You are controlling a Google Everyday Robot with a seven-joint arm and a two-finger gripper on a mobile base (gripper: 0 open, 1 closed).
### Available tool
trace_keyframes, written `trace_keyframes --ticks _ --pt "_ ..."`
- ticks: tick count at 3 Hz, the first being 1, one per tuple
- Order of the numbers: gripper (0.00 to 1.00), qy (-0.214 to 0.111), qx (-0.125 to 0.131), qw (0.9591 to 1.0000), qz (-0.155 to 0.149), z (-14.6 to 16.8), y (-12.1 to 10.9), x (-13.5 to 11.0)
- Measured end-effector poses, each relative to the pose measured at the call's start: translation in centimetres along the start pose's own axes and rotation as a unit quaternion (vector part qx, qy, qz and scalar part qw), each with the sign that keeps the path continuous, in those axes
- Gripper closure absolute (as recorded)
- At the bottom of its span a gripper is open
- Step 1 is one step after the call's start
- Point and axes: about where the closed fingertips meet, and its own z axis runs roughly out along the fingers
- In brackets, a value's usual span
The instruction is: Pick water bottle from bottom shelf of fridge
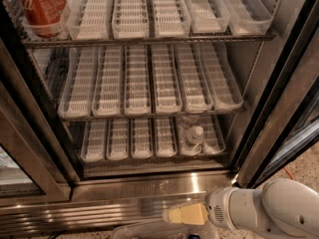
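Bottle (195, 134) sits in the second lane from the right on the bottom shelf (118, 144), close under the middle rack (149, 114). The gripper (179, 214) hangs low outside the fridge (149, 188); whether it is apart or together cannot be told. Reaching in, it may clip that rack or topple the bottle.

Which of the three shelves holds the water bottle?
The bottom shelf: the water bottle sits in its fifth tray from the left. The end effector hovers lower, before the fridge base.
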Motion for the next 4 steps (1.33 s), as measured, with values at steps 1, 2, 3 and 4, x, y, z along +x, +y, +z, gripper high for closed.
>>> trace_keyframes --ticks 1,2,3,4 --pt "0.00 0.000 0.000 1.0000 0.000 0.0 0.0 0.0" --pt "0.00 -0.023 -0.020 0.9993 0.023 1.2 -0.6 -0.2" --pt "0.00 -0.064 -0.028 0.9972 0.026 2.8 -1.2 -2.0" --pt "0.00 -0.087 -0.018 0.9958 0.024 4.2 -2.6 -3.7"
